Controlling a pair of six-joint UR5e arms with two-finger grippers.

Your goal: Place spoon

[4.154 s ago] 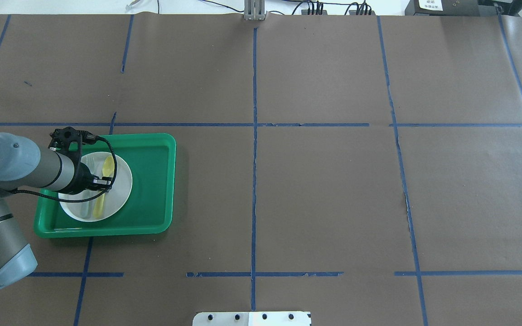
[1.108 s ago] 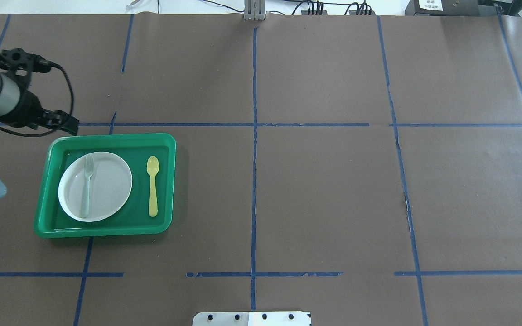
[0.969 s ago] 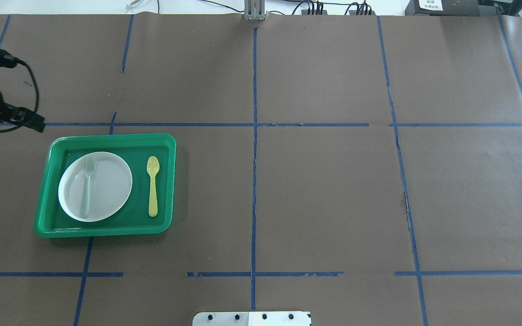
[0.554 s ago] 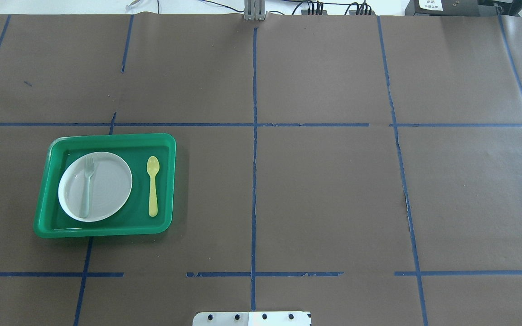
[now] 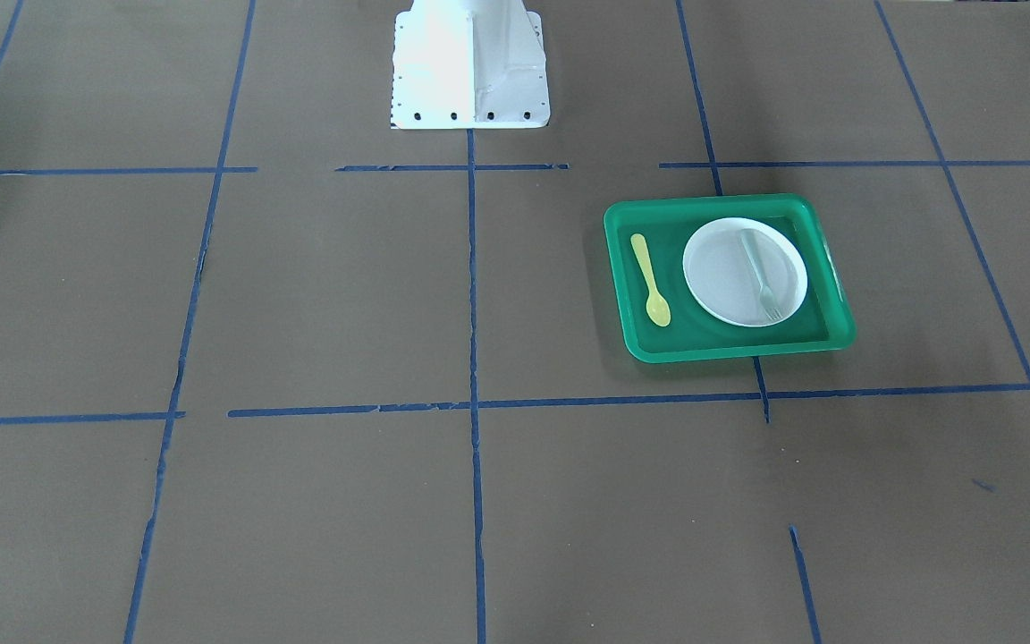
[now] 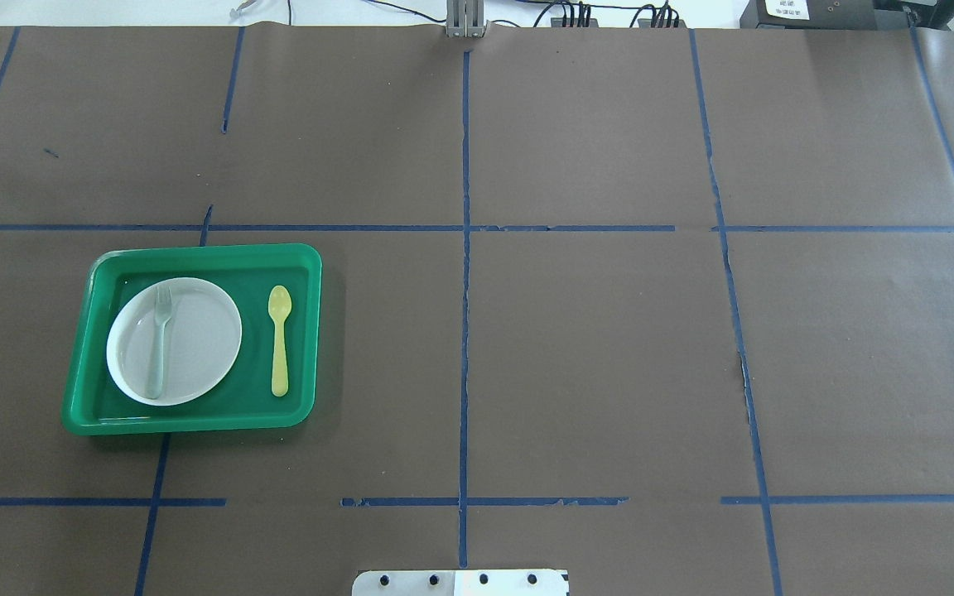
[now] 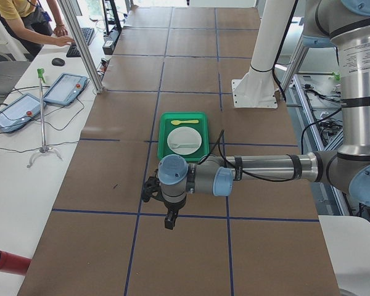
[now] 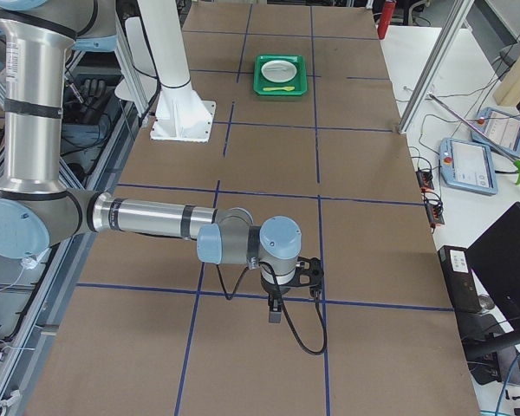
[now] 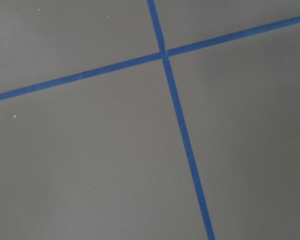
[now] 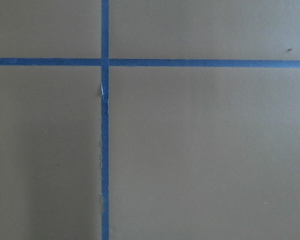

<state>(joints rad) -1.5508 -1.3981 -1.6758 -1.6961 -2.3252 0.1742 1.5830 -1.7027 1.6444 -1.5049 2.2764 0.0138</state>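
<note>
The table, papered brown and crossed with blue tape, fills most of the room's middle. The left arm lies stretched out level and low over it, its wrist bent so the left end effector points straight down near a tape crossing, apart from the tray. The right arm holds the same pose at the other end, the right end effector aimed downward. Both show only from the sides, small and dark, so I cannot tell whether either is open or closed. The green tray holds a white plate. The spoon lies flat on the tray floor just beside the plate, bowl away from the robot. A pale fork rests on the plate.
</note>
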